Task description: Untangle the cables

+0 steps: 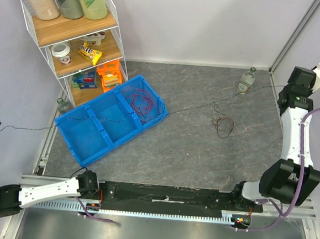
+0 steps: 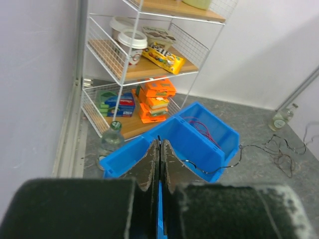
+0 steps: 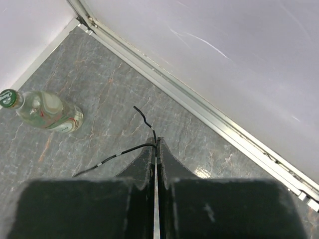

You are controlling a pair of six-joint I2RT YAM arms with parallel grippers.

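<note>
Both the left pincer (image 2: 159,143) and right pincer (image 3: 156,145) clamp one black cable (image 1: 194,108) stretched from middle left to upper right; next, probably lifting it off the red bunch (image 1: 143,102).

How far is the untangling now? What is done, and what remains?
Done: one black cable looks pulled out, stretched across the table. In hand: left gripper and right gripper are shut on its ends. Left: red cables bunched in the blue bin, and a dark bunch on the table.
</note>
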